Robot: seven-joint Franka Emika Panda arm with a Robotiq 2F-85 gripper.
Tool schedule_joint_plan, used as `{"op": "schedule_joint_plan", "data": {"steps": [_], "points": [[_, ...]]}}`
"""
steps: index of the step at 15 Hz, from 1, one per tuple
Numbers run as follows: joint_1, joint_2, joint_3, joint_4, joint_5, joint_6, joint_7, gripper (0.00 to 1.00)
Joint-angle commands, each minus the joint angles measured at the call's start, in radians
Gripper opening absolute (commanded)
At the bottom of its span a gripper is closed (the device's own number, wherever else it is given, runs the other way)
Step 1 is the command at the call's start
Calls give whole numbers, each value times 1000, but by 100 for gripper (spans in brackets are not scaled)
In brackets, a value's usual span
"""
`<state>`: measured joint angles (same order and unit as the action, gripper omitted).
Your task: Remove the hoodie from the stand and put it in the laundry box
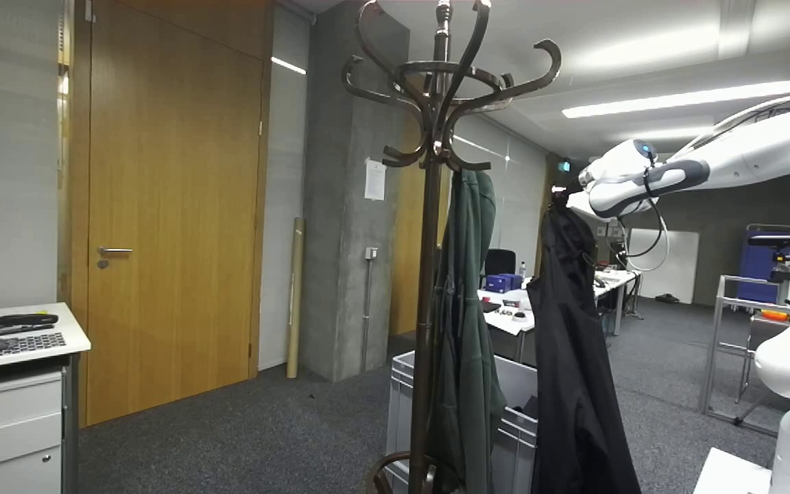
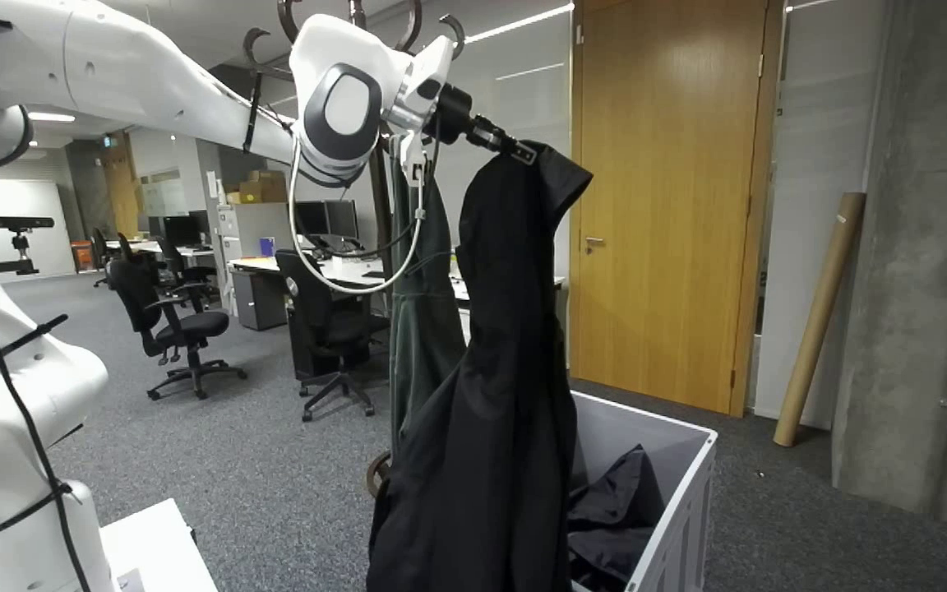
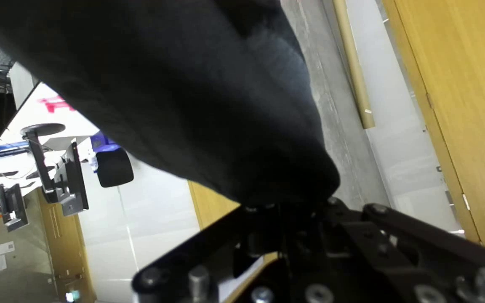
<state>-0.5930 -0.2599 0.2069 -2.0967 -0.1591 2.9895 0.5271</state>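
Your gripper [image 2: 522,153] has the top of the hoodie [image 2: 506,378] pinched, hanging free of the stand [image 1: 428,274] near the box [image 2: 678,503]; expect it soft, limp and fairly light, so that high hold should do.

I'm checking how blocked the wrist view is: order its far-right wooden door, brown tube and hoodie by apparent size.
Largest to smallest:
1. hoodie
2. far-right wooden door
3. brown tube
The first looks so big partly because it is closest.
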Motion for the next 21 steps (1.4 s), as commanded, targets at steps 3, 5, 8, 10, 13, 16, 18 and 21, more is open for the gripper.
{"op": "schedule_joint_plan", "data": {"steps": [3,5,8,10,13,16,18,21], "points": [[-55,85,50,71,-74,44,60,1],[-60,109,55,82,-82,31,61,1],[-73,144,69,101,-125,10,75,1],[-69,157,69,111,-150,-10,84,29],[-64,168,65,137,-171,-22,95,53],[-67,168,64,162,-188,-25,104,73],[-65,165,63,171,-192,-22,102,88],[-57,145,59,176,-177,-19,91,100]]}}
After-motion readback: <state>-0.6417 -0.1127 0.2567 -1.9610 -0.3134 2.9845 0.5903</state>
